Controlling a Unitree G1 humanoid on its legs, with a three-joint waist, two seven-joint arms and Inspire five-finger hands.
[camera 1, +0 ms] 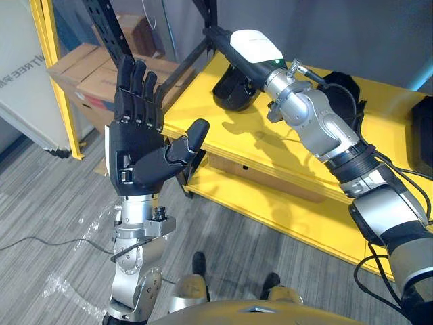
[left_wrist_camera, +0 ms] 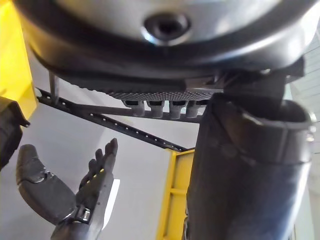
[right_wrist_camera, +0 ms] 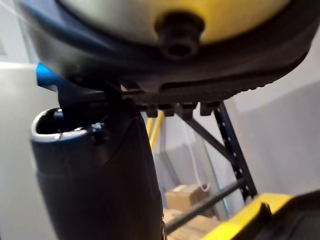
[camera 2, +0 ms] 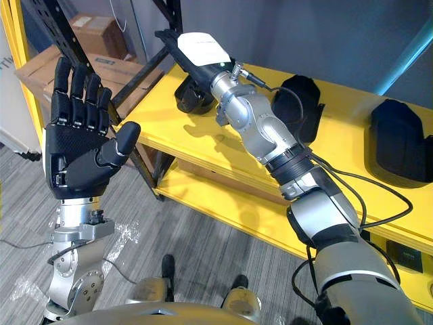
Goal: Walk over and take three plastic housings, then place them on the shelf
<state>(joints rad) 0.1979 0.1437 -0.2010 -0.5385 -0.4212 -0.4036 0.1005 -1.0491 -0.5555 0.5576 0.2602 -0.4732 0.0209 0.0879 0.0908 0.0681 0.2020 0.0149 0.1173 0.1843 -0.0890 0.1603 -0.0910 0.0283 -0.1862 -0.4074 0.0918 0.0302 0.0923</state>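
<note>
Yellow shelf (camera 1: pixel 284 152): a painted deck was seen straight ahead, with a lower tier (camera 1: pixel 270 203) beneath it. Its right end was cut off by the frame edge.
Left housing (camera 2: pixel 191 99): black plastic, stood at the deck's left end beside the dark rack brace (camera 1: pixel 183 64). Its top was hidden under the right hand, so contact could not be judged.
Middle housing (camera 2: pixel 302 101): set further along the deck, well apart from the first. Its near flank was covered by the right forearm.
Right housing (camera 2: pixel 399 143): placed towards the deck's right end, with nothing beside it. Little detail could be made out on its black surface.
Right hand (camera 2: pixel 198 46): held out over the left housing with its white back uppermost. The fingers were laid out straight and nothing was gripped.
Left hand (camera 1: pixel 139 159): raised in the air short of the shelf, palm turned to the camera. The fingers were straight, the thumb was out, and nothing was held.
Cardboard boxes (camera 1: pixel 78 74): stacked behind the rack, partly screened by the left hand.
Floor (camera 1: pixel 61 203): grey wood-look planks were seen below.
</note>
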